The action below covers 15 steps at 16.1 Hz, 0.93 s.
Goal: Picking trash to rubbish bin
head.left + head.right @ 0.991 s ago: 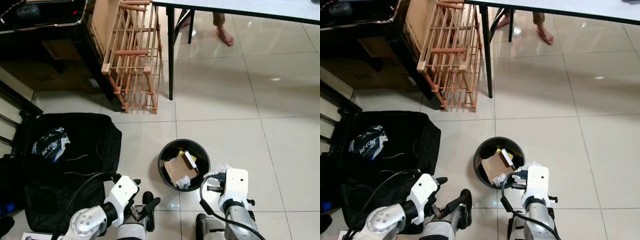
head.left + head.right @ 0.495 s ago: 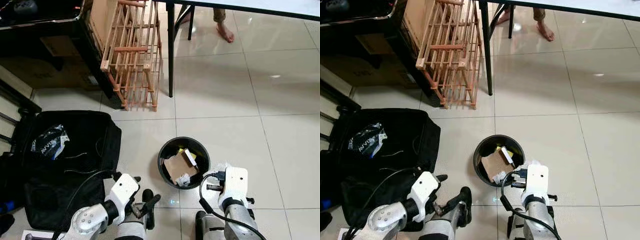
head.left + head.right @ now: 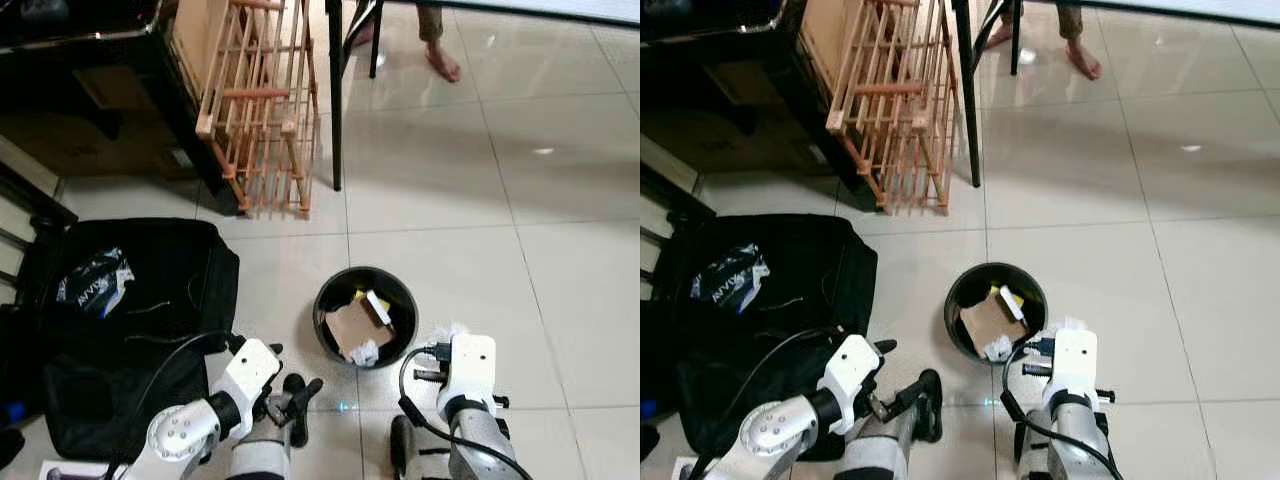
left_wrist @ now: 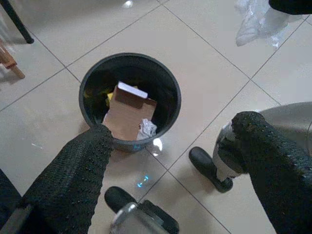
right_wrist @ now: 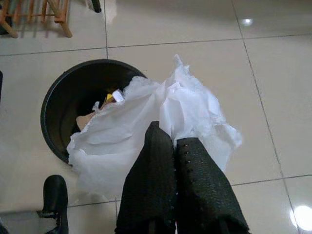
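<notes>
A round black rubbish bin (image 3: 365, 315) stands on the tiled floor, holding a piece of cardboard (image 4: 127, 114) and small scraps. My right gripper (image 5: 168, 139) is shut on a crumpled white sheet of trash (image 5: 146, 122). It hangs beside the bin's rim, on the bin's right in the eye views, where a bit of the trash (image 3: 447, 333) shows past the wrist. My left gripper (image 4: 171, 126) is open and holds nothing. It sits low on the bin's left, its fingers (image 3: 297, 390) pointing toward the bin.
An open black bag (image 3: 130, 320) with a printed plastic bag (image 3: 92, 282) inside lies to the left. A wooden rack (image 3: 260, 110) and a table leg (image 3: 333, 100) stand behind the bin. A person's foot (image 3: 440, 60) is under the table. My black feet (image 4: 207, 168) are near the bin.
The whole picture has slid a little as the camera moved. Both arms keep their pose, and the right gripper still holds the white trash.
</notes>
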Tool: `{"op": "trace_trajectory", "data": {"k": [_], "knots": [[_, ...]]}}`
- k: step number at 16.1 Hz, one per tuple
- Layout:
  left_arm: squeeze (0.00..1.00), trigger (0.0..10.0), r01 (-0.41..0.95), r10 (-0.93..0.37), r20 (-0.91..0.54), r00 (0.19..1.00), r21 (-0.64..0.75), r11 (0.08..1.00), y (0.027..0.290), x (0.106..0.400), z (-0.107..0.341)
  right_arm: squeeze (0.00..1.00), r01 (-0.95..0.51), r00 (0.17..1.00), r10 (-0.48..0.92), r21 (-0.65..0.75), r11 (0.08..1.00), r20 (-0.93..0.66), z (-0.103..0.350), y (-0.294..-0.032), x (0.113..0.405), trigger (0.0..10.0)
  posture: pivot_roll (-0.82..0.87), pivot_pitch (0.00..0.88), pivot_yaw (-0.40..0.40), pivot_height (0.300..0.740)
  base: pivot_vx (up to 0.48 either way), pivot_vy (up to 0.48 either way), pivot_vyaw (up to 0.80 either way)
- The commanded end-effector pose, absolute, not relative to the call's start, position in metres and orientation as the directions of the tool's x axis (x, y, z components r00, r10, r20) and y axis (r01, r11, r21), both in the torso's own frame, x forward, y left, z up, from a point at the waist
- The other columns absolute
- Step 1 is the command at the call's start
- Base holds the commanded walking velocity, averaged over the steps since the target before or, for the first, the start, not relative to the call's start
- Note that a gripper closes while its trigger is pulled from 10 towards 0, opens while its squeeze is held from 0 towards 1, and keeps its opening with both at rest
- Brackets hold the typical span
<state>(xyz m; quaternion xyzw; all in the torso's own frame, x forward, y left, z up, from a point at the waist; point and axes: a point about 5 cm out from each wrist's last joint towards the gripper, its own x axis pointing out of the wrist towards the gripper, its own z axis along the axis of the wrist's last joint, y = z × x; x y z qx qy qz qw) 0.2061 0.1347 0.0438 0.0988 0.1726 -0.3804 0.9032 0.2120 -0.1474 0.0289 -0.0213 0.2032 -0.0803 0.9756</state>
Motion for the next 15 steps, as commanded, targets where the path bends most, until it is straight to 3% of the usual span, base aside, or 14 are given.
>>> {"op": "trace_trajectory", "data": {"k": [1, 9, 15], "knots": [[0.0, 10.0, 0.716, -0.635, -0.431, 0.642, 0.039, 0.697, 0.1403, 0.1982, 0.035, 0.0, 0.142, 0.888, -0.161, -0.077, 0.987, -0.431, 0.0205, -0.1449, 0.2033, 10.0, 0.02, 0.369, 0.109, 0.646, 0.0, 0.0, 0.0], [0.0, 10.0, 0.724, -0.637, -0.441, 0.632, 0.045, 0.688, 0.1436, 0.1987, 0.0345, 0.0, 0.144, 0.887, -0.164, -0.079, 0.986, -0.432, 0.0181, -0.145, 0.2019, 10.0, 0.02, 0.367, 0.115, 0.563, 0.0, 0.0, 0.0], [0.0, 10.0, 0.73, -0.64, -0.445, 0.626, 0.045, 0.682, 0.1455, 0.1995, 0.0345, 0.0, 0.149, 0.889, -0.169, -0.08, 0.986, -0.426, 0.0172, -0.1448, 0.2021, 10.0, 0.02, 0.369, 0.121, 0.559, 0.0, 0.0, 0.0]]}}
